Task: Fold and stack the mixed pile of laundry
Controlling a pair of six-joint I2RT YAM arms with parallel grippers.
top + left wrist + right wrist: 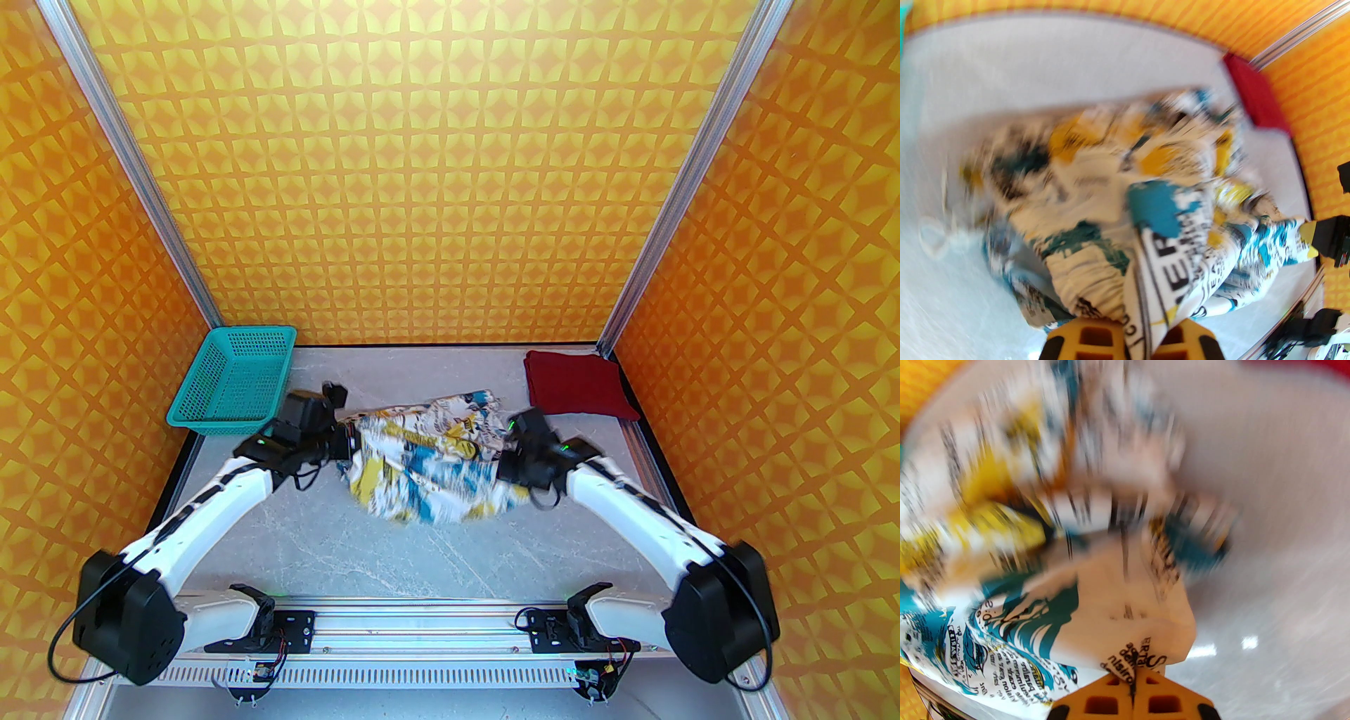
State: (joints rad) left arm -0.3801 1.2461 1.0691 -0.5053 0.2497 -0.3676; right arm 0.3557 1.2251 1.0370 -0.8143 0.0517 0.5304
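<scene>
While pincers [1151, 337] [1132, 687] clamp it, printed garment [429, 457] bunched

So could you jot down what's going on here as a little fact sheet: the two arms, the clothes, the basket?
left gripper: shut on one edge of the printed garment
right gripper: shut on the opposite edge
printed garment: bunched and unfolded, spanning between the two grippers, partly blurred
red T-shirt: folded flat at the far right corner of the table
teal basket: far left corner, apart from both garments
still to do: printed garment not yet folded or stacked on the red T-shirt
</scene>
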